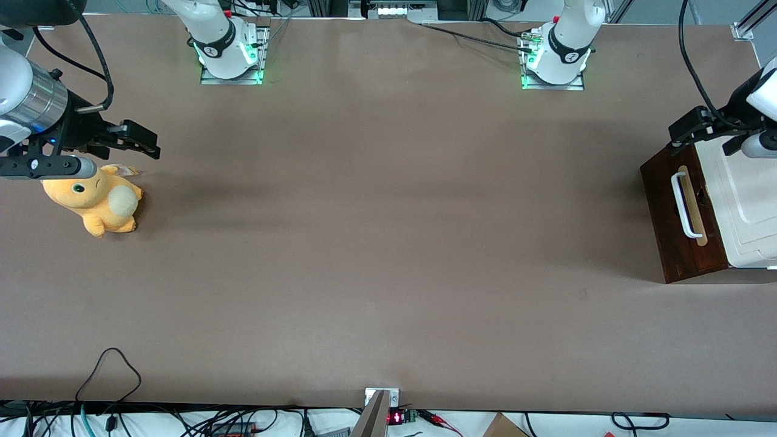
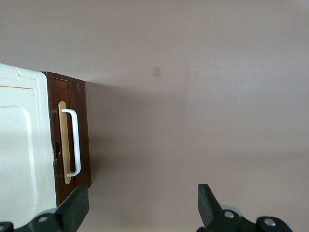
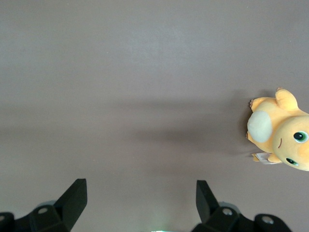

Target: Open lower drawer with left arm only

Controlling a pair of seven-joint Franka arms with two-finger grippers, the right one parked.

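Your lower drawer [image 1: 680, 221] sits closed at the working arm's end of the counter [image 1: 388, 243], dark brown with a white handle [image 2: 73, 142]. Your hand [image 2: 142, 210] hovers above it, spread wide.

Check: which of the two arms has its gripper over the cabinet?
The left arm, white wrist and black gripper, open, hovering above the lower drawer and its white handle. The other hangs over the orange plush toy.
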